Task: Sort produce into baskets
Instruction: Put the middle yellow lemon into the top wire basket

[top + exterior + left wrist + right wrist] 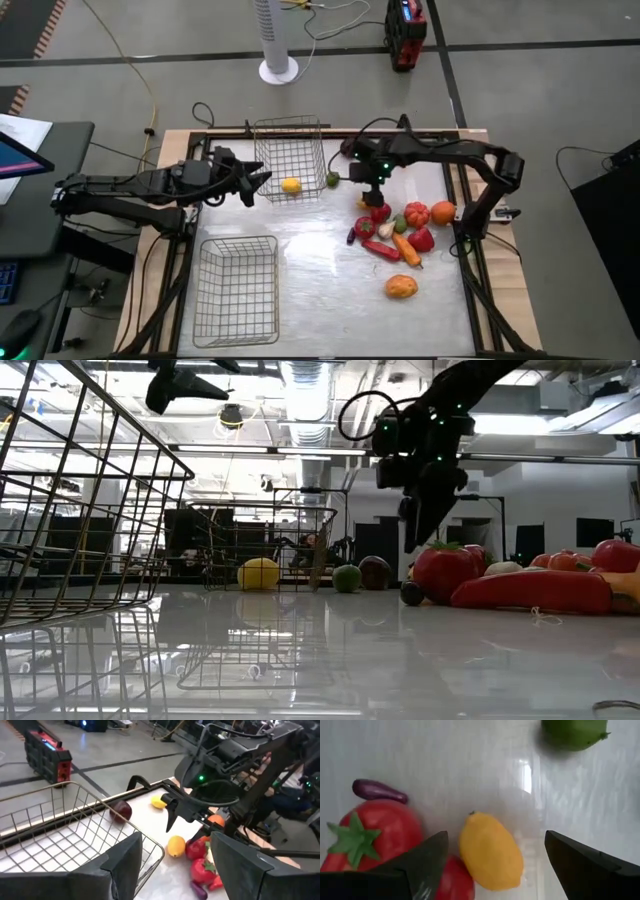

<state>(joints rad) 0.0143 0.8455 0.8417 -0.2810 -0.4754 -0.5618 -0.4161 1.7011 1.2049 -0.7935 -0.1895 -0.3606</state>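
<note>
The produce lies in a cluster at the table's right: tomatoes (380,212), a red pepper (381,250), a carrot (406,250) and an orange piece (401,287). My right gripper (375,197) is open, pointing down over the cluster's far end. Its fingers stand on either side of a yellow lemon (491,853) that lies on the table, and they do not touch it. My left gripper (255,185) is open and empty, raised beside the far wire basket (290,150). A yellow round piece (291,185) shows within that basket's outline. The near basket (238,290) stands at the front left.
A green piece (332,179) and a dark maroon one (375,572) lie on the table between the far basket and my right gripper. A small purple eggplant (379,791) lies next to a tomato (370,837). Bare tabletop (320,290) lies between the near basket and the cluster.
</note>
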